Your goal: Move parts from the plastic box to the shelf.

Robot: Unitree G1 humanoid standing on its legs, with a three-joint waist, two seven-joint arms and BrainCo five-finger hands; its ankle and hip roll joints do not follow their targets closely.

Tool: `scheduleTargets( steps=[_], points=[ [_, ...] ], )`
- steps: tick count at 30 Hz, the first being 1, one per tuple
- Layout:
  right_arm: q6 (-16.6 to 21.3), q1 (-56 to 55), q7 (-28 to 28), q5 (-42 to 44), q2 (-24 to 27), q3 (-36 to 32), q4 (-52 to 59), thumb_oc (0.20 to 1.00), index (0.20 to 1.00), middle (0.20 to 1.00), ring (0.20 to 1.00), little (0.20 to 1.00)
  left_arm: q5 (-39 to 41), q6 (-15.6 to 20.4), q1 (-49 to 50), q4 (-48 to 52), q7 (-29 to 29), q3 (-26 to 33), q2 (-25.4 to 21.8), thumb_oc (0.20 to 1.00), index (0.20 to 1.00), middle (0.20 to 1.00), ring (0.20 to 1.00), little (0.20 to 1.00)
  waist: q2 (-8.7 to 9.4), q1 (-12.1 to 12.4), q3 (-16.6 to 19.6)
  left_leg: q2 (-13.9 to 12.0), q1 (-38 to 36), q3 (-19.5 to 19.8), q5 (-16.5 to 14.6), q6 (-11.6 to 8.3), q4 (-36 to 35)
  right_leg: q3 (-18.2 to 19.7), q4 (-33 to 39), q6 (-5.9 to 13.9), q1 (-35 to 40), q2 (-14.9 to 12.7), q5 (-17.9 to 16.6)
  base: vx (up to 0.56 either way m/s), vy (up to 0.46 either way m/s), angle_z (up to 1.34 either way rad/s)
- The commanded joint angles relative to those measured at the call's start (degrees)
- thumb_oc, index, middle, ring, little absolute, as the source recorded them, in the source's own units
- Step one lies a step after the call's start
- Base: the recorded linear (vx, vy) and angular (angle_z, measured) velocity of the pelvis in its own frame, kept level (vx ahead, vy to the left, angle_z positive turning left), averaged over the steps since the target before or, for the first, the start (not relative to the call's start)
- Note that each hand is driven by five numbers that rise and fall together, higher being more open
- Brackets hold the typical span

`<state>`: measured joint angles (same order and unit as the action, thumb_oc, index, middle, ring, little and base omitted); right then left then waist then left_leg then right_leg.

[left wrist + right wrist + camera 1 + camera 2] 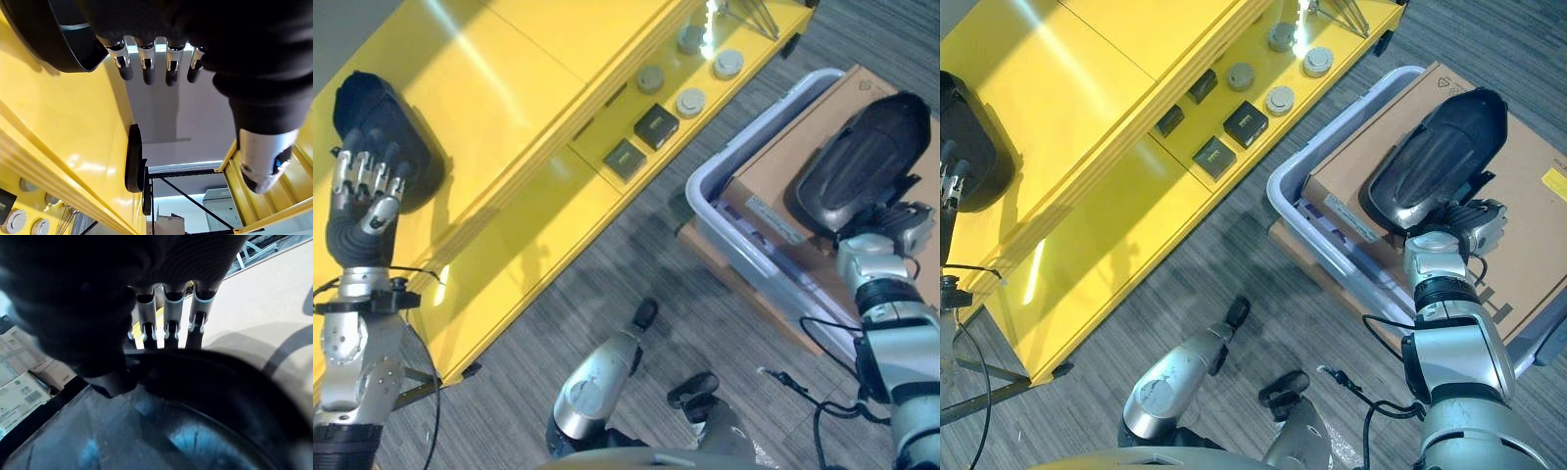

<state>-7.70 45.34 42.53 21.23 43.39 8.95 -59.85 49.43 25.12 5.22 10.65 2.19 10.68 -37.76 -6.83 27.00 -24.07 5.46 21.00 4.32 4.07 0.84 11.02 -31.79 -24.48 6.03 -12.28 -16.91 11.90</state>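
Over the yellow metal shelf [509, 127], the left hand [367, 191] is open beside a black curved plastic part [386, 122]. Right hand [1464, 230] grips another black part [1440, 157] above the grey plastic box [1332, 245], fingers partly hidden.

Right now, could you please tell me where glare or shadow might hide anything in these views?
Left eye view: a pale glare streak crosses the top of the yellow shelf, and a bright light spot sits beside the round parts; a soft shadow falls on the floor along the shelf. Right wrist view: the dark part held by the right hand lies in deep shade, and shadows fall on the cardboard.
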Motion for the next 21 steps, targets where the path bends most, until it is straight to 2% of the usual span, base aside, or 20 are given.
scheduleTargets(
  steps=[1, 6, 14, 17, 21],
  points=[
    [0.9, 0.2, 0.3, 2.2, 1.0, 4.1, 2.2, 0.200, 0.200, 0.200, 0.200, 0.200, 1.7, 4.6, -0.7, 2.3, 1.3, 2.8, -0.7, 1.000, 1.000, 1.000, 1.000, 1.000, -0.36, 0.2, -2.6, 1.1, 6.7, -2.9, -4.7, -1.00, 6.8, 2.7, 7.4, 2.12, 1.0, 0.0, -5.9, 0.00, 0.000, 0.00],
    [1.4, -0.8, 0.4, 2.4, 0.9, 3.4, 3.3, 0.200, 0.200, 0.200, 0.200, 0.200, 2.4, 4.5, -0.5, 2.4, 2.5, 3.3, -0.8, 1.000, 1.000, 1.000, 1.000, 1.000, 0.04, 0.0, -2.3, 0.9, 6.2, -3.0, -5.0, -1.07, 6.8, 2.8, 7.7, 2.15, 1.4, 0.2, -6.0, 0.00, -0.040, 0.00],
    [7.0, -3.7, 1.1, 4.0, 0.6, 0.8, 7.7, 0.200, 0.200, 0.200, 0.200, 0.200, 4.2, 4.1, 0.3, 3.6, 5.9, 3.3, -0.6, 1.000, 1.000, 1.000, 1.000, 1.000, 0.70, -0.7, -1.3, 0.1, 4.4, -3.2, -5.4, -1.21, 6.1, 2.5, 8.8, 2.09, 3.2, 0.7, -6.2, -0.01, -0.057, -0.01],
    [9.2, -6.1, 1.6, 2.4, 0.2, -1.7, 13.0, 0.200, 0.200, 0.200, 0.200, 0.200, 5.0, 2.4, 1.1, 4.6, 9.3, 3.2, -0.3, 1.000, 1.000, 1.000, 1.000, 1.000, 1.38, -1.3, 0.0, -0.3, 2.7, -3.1, -5.5, -1.32, 5.2, 2.5, 9.7, 2.12, 4.5, 1.2, -6.3, 0.00, -0.070, -0.07],
    [10.8, -10.2, 2.8, -0.6, -1.0, -4.6, 21.7, 0.200, 0.200, 0.200, 0.200, 0.200, 4.7, -2.2, 1.3, 6.6, 13.2, 1.9, 0.3, 1.000, 1.000, 1.000, 1.000, 1.000, 2.39, -2.7, 2.0, -1.2, -0.1, -3.7, -5.5, -1.57, 3.5, 2.8, 11.7, 2.39, 6.6, 2.2, -6.9, 0.00, -0.086, -0.11]
  ],
)
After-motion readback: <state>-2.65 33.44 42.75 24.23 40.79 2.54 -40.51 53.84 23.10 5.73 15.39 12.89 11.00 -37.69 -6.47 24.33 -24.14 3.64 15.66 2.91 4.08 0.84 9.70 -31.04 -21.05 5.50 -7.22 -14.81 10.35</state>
